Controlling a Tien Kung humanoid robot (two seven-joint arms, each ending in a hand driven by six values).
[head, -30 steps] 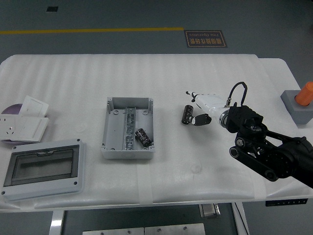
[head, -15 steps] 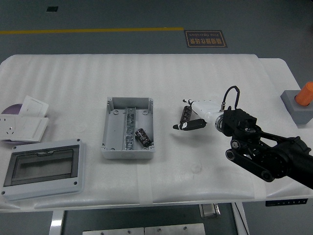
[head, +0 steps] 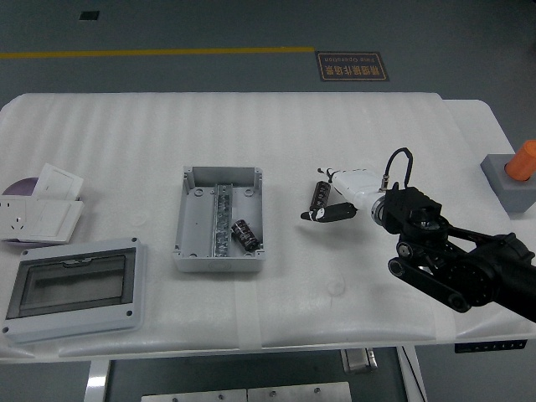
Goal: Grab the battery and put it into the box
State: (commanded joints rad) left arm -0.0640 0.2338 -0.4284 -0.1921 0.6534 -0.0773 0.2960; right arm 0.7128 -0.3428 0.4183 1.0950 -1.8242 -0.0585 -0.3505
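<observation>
- Right arm [head: 456, 264]: black and jointed, it enters from the lower right and reaches left over the white table [head: 276, 126], with a looped black cable rising above the wrist.
- Right hand [head: 347, 194]: white-shelled with dark fingers [head: 329, 213], it lies low over the table with its palm side turned left. One dark finger stretches out leftward; the others sit close behind the battery. Whether they touch or pinch it cannot be told.
- Battery [head: 321, 193]: a dark cylinder lying on the table at the hand's fingertip side, its long axis running roughly away from the camera. It lies outside the box.
- Grey junction box [head: 218, 219]: open, lid off, well apart from the hand on its fingertip side. A metal rail runs down its centre, and a second dark battery [head: 244, 234] lies tilted in the half of the box nearer the hand.
- Enclosure with a clear window cover [head: 74, 286]: lies farther beyond the box from the hand, toward the table's near edge.
- White wall socket [head: 29, 219] with papers [head: 57, 182]: at the table end farthest from the hand.
- Grey block with an orange cylinder [head: 521, 162]: stands behind the hand, on the wrist side, at the table's right edge.
- Left arm: not visible.
</observation>
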